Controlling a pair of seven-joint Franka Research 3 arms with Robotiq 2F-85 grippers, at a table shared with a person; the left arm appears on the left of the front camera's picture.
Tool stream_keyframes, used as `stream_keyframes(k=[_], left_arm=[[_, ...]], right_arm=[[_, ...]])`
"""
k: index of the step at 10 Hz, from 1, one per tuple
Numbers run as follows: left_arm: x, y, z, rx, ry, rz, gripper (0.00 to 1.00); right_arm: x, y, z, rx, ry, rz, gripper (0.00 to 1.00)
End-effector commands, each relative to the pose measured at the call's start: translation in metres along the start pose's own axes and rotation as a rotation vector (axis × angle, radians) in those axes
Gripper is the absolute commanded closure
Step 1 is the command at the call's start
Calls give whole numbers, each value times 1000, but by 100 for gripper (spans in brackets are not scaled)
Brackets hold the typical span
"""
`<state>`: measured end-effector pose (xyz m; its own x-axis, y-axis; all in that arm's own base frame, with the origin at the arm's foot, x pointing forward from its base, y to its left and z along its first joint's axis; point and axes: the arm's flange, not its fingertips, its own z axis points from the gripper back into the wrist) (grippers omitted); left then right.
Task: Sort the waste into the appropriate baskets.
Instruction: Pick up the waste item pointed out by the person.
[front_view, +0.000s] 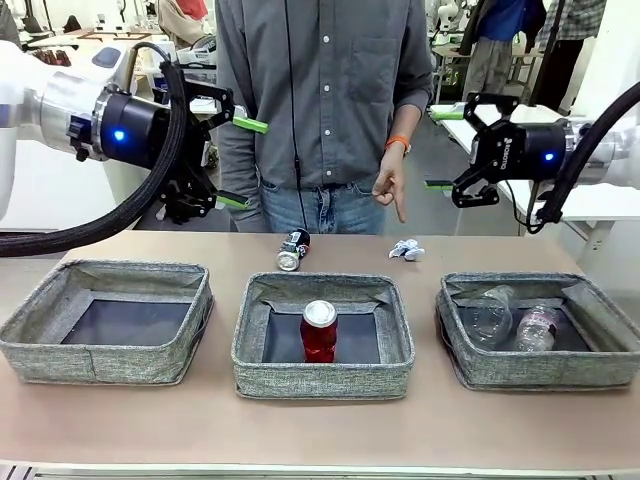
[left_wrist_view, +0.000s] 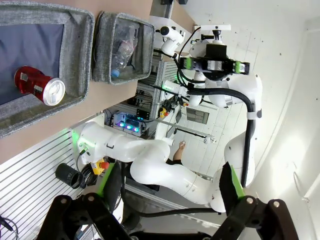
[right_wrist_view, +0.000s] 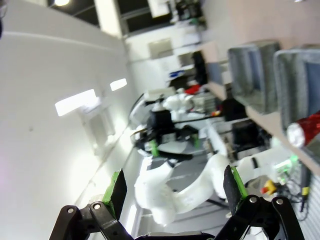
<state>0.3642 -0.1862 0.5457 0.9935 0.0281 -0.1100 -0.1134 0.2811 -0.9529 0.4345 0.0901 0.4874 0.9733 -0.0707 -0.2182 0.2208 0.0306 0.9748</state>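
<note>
Left gripper (front_view: 243, 163) and right gripper (front_view: 440, 150) both spread wide, empty, raised above the table's far edge. Along the near edge, three grey woven-fabric baskets: left basket (front_view: 105, 360) shows its dark bottom, middle basket (front_view: 320, 380) holds an upright red soda can (front_view: 319, 330), right basket (front_view: 540, 372) holds a clear plastic cup (front_view: 487, 318) and clear plastic bottle (front_view: 537, 325). Near the far edge: crushed dark can (front_view: 293, 250) on its side, crumpled white paper wad (front_view: 406, 249). Person's hand (front_view: 392, 185) points down above the wad. Risks: can rolls from closing fingers; right arm strikes the hand.
</note>
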Motion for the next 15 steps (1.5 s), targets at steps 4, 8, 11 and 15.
stream_keyframes(k=[4,8,11,15], left_arm=[[-3,45,86,2,14,-123,0],[-10,94,140,35,-50,-80,0],[-20,122,175,57,-246,3,0],[-6,117,167,47,-166,-15,0]], right_arm=[[54,14,-21,-786,-175,459,0],[101,-10,-67,-1362,-471,961,0],[99,0,-68,-1140,-214,815,0],[122,-18,-68,-1250,-238,815,0]])
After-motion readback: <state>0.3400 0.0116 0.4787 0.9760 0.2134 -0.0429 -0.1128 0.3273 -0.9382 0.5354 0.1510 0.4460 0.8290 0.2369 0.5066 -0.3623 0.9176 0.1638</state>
